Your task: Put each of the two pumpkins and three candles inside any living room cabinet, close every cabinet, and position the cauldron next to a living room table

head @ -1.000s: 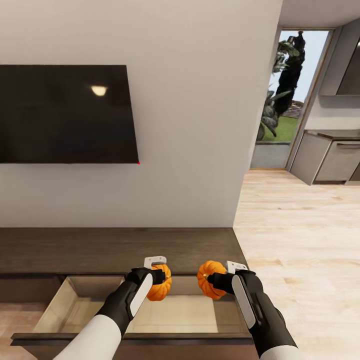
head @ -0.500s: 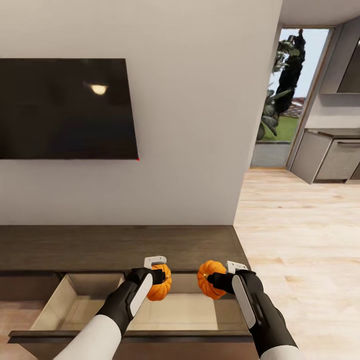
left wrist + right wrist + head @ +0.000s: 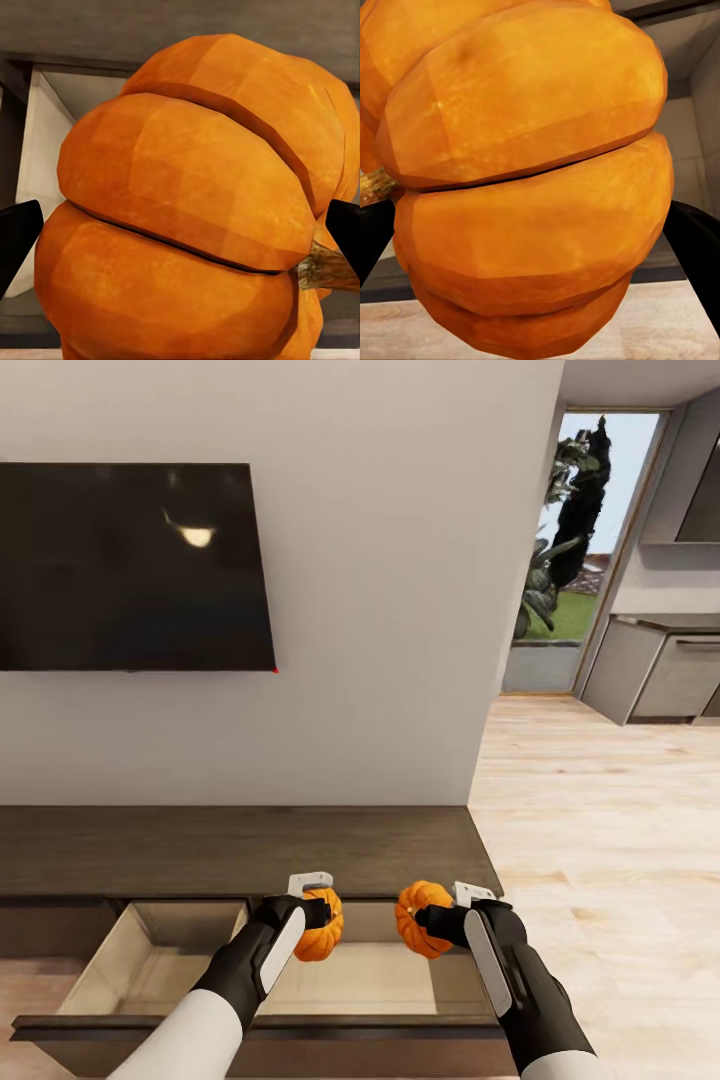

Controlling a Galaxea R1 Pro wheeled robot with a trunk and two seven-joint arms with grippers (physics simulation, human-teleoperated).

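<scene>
While both arms reach forward over the low cabinet (image 3: 240,850), two pumpkins are visible, one in each gripper. The left gripper (image 3: 322,918) is closed around the left pumpkin (image 3: 322,930), with a dark finger (image 3: 16,240) pressing on each side of it. The right gripper (image 3: 428,920) pinches the right pumpkin (image 3: 418,918) in the same way, one finger (image 3: 697,247) at each flank. In the wrist views each pumpkin lies sideways, its short stem (image 3: 326,268) pointing toward one finger.

Two side-by-side drawers of the cabinet stand pulled out, and both pumpkins hang above the pale inside of the right one, not touching the bottom. The two pumpkins are near each other but apart, with a narrow gap between them. The back edge of the drawer opening is just behind the grippers, and the dark front panel (image 3: 260,1028) is below the forearms. To the outer side of the left gripper this drawer soon ends, with the other open drawer beyond it; the right gripper is closer to its own end of the drawer.

Beyond the grippers the flat cabinet top meets the wall, where one television (image 3: 135,565) hangs. Past the right gripper lies open wooden floor (image 3: 600,840).
</scene>
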